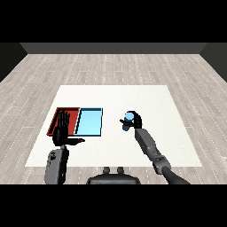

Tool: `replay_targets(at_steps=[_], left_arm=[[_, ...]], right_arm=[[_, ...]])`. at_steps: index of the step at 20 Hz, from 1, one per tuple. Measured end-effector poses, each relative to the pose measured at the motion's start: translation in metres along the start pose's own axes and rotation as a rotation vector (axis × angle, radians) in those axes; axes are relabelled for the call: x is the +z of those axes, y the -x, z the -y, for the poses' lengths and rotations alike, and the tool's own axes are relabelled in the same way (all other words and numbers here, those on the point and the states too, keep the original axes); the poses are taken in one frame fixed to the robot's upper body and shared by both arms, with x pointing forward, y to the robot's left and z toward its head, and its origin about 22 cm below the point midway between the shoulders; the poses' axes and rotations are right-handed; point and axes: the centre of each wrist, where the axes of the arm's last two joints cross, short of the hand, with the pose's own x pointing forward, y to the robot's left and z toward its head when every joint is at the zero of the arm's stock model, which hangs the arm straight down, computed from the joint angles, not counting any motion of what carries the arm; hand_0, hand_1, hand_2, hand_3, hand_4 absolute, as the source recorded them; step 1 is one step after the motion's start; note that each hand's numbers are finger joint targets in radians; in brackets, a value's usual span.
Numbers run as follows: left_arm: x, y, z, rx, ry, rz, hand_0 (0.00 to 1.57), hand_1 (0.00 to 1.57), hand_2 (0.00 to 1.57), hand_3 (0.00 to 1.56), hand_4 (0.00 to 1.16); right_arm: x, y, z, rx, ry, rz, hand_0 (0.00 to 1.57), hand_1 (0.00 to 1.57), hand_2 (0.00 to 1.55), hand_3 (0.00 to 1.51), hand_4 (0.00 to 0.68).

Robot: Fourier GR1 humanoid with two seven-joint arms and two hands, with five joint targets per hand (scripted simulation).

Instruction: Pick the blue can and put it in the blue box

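The blue can is a small blue cylinder right of the trays, and my right hand is shut on it, fingers curled round it. Whether it rests on the table or hangs just above it, I cannot tell. The light blue tray lies left of the can with a gap between them, and nothing lies in it. My left hand is held upright and open, fingers straight, in front of the red tray and partly hiding it.
The red tray and the blue tray lie side by side at the left of the white table. Grey wooden floor surrounds the table on all sides.
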Motion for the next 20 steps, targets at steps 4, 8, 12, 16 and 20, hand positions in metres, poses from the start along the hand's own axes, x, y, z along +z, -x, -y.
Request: replay_targets(at_steps=[4,8,12,16,20], left_arm=[[-0.001,0.001,0.011,-0.011,0.006,0.002,0.0,0.0,0.0,0.0,0.0],[0.004,0.004,0.02,-0.02,0.031,-0.011,0.0,0.0,0.0,0.0,0.0],[0.0,0.006,0.031,-0.01,0.075,-0.03,0.0,0.0,0.0,0.0,0.0],[0.0,0.007,0.041,0.0,0.114,-0.079,0.0,0.0,0.0,0.0,0.0],[-0.003,0.014,0.061,0.007,0.158,-0.12,0.0,0.0,0.0,0.0,0.0]], right_arm=[[-0.005,-0.006,-0.004,0.022,0.011,0.004,1.49,1.49,1.47,1.41,0.637],[-0.011,-0.023,-0.012,0.054,0.0,0.046,1.43,1.43,1.45,1.4,0.624],[-0.015,-0.046,-0.007,0.092,-0.014,0.097,1.43,1.43,1.45,1.4,0.623],[-0.02,-0.073,-0.007,0.141,-0.034,0.162,1.44,1.44,1.45,1.4,0.615],[-0.022,-0.101,-0.01,0.171,-0.057,0.224,1.42,1.42,1.44,1.4,0.616]])
